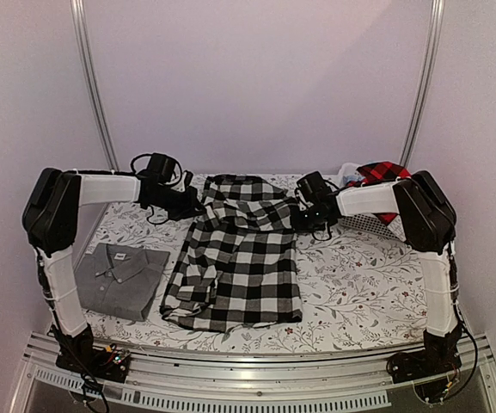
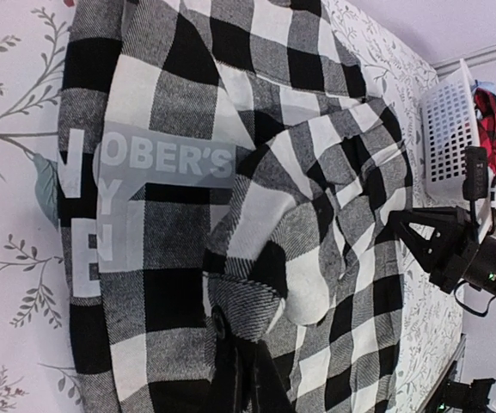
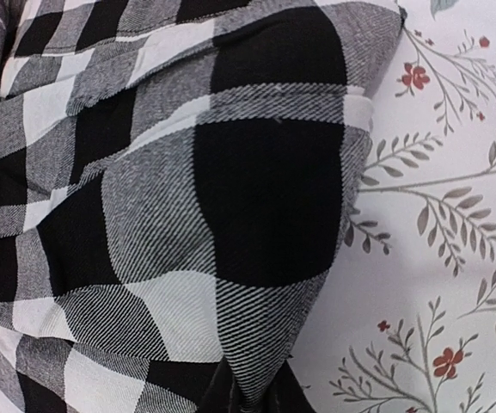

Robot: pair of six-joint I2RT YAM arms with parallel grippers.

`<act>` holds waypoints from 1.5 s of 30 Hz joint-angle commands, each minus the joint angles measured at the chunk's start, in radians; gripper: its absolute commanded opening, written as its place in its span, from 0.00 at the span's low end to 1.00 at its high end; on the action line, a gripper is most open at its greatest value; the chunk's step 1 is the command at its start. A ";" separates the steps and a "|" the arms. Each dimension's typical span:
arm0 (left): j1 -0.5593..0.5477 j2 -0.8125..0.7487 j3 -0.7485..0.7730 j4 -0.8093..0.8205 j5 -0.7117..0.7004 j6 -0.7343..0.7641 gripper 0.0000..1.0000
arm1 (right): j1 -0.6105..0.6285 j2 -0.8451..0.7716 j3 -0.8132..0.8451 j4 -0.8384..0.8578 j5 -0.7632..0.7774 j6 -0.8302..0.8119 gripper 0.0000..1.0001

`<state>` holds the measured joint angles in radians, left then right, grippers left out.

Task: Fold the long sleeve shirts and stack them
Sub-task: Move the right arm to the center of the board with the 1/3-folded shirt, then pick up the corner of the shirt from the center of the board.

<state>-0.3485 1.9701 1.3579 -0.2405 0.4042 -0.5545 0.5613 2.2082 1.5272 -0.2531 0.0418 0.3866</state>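
Black-and-white check shirt (image 1: 239,254) lying lengthwise at the centre of the table (image 1: 359,288), its far end rumpled and partly turned over on itself, its near end flat. White lettering (image 2: 166,163) shows on the cloth in the left wrist view. Left gripper (image 1: 193,206) at the shirt's far-left edge, fingers (image 2: 230,379) closed together on a gathered fold of the check fabric. Right gripper (image 1: 303,215) opposite, at the far-right edge; in the right wrist view the cloth tapers to a point between its dark fingers (image 3: 222,397), which pinch the shirt's edge. Grey shirt (image 1: 119,274), collared and folded into a flat rectangle, lies toward the near-left corner, just beside the check shirt; whether the two touch cannot be told. Red-and-black check shirt (image 1: 383,175) is heaped in the white basket (image 1: 375,222) at the far-right corner, behind the right arm. The table is covered by a pale cloth printed with leafy sprigs and small red flowers.
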 commanded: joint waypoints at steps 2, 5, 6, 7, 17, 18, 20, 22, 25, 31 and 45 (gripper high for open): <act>-0.015 0.055 0.010 0.087 0.037 -0.023 0.00 | -0.062 0.039 0.084 -0.009 0.020 -0.039 0.00; -0.034 0.107 0.062 0.105 0.053 -0.042 0.00 | -0.086 0.083 0.146 -0.035 0.020 -0.077 0.00; -0.038 0.122 0.078 0.112 0.057 -0.050 0.00 | -0.093 0.100 0.170 -0.053 0.019 -0.086 0.02; -0.043 0.136 0.095 0.119 0.063 -0.058 0.00 | -0.094 0.110 0.196 -0.076 0.020 -0.095 0.07; -0.049 0.197 0.193 0.128 0.077 -0.086 0.00 | -0.051 -0.156 -0.008 -0.121 0.017 -0.075 0.49; -0.049 0.197 0.195 0.128 0.077 -0.085 0.00 | -0.040 -0.189 -0.047 -0.121 0.020 -0.068 0.50; -0.048 0.196 0.200 0.131 0.080 -0.084 0.00 | -0.019 -0.262 -0.125 -0.123 0.017 -0.047 0.50; -0.049 0.197 0.208 0.129 0.086 -0.082 0.00 | 0.004 -0.345 -0.208 -0.123 0.008 -0.022 0.50; -0.047 0.195 0.226 0.120 0.091 -0.079 0.00 | 0.040 -0.433 -0.323 -0.128 0.008 0.017 0.49; -0.048 0.181 0.253 0.102 0.095 -0.070 0.00 | 0.096 -0.593 -0.527 -0.152 -0.003 0.102 0.43; -0.055 0.197 0.349 0.049 0.102 -0.044 0.00 | 0.206 -0.681 -0.727 -0.151 -0.031 0.258 0.35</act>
<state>-0.3927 2.1555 1.6680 -0.1650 0.4931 -0.6243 0.7517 1.5589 0.8410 -0.4099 0.0227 0.5861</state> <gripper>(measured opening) 0.007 0.357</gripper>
